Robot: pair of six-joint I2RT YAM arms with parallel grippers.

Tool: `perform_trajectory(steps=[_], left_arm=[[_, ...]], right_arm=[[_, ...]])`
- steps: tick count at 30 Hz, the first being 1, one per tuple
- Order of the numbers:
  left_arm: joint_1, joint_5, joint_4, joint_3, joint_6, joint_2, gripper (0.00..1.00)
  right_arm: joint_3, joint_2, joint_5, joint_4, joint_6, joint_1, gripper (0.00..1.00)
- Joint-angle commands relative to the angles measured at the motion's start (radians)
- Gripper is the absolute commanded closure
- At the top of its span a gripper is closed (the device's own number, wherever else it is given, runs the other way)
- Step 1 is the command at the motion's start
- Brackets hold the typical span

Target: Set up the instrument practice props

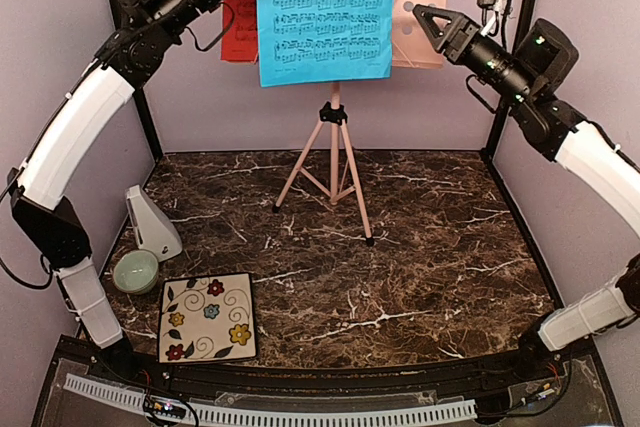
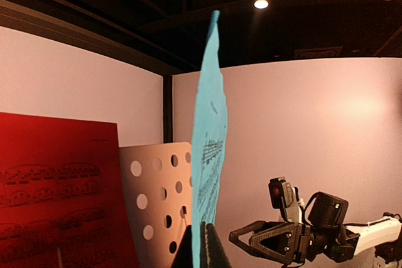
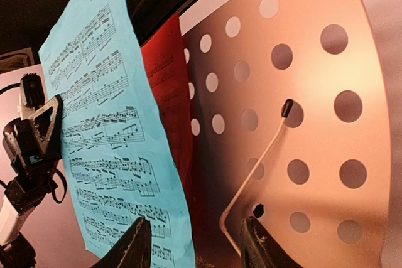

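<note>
My left tool (image 2: 201,248) is pinched shut on the left edge of the blue sheet of music (image 1: 325,12), which hangs in the air in front of the pink music stand (image 1: 334,152). From the right wrist view there is a clear gap between that sheet and the perforated desk (image 3: 317,76), so I judge it not yet seated. The red sheet (image 3: 166,86) lies against the desk's left part. My right tool (image 3: 196,249) hovers wide and empty just before the desk's bare right side, near the wire page holder (image 3: 254,161).

The step in hand is placing the blue sheet. Next I need to carry it back and rightward beside the red, settle its lower edge on the ledge, then let go. The white metronome (image 1: 152,222) stands on the tabletop (image 1: 420,247) at left, by the green bowl (image 1: 135,271).
</note>
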Motion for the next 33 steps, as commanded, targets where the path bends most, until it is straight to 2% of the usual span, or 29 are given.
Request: perform_trajectory(steps=[1, 7, 13, 25, 29, 33], left_arm=[[0.036, -0.103, 0.021, 0.048, 0.014, 0.005, 1.00], [0.049, -0.154, 0.056, 0.057, 0.060, 0.008, 1.00], [0.055, -0.158, 0.087, 0.056, 0.076, 0.011, 1.00], [0.054, -0.144, 0.135, 0.024, 0.073, 0.009, 1.00], [0.054, -0.138, 0.162, -0.008, 0.085, -0.007, 1.00], [0.054, -0.148, 0.174, -0.028, 0.102, -0.015, 1.00]], right_arm=[[0.063, 0.036, 0.171, -0.028, -0.038, -0.006, 0.48], [0.129, 0.102, 0.244, -0.032, -0.029, -0.006, 0.51], [0.186, 0.170, 0.178, 0.014, 0.052, -0.002, 0.54], [0.271, 0.265, 0.145, 0.060, 0.152, 0.014, 0.55], [0.337, 0.326, 0.133, 0.031, 0.177, 0.014, 0.59], [0.348, 0.337, 0.136, 0.029, 0.183, 0.014, 0.68]])
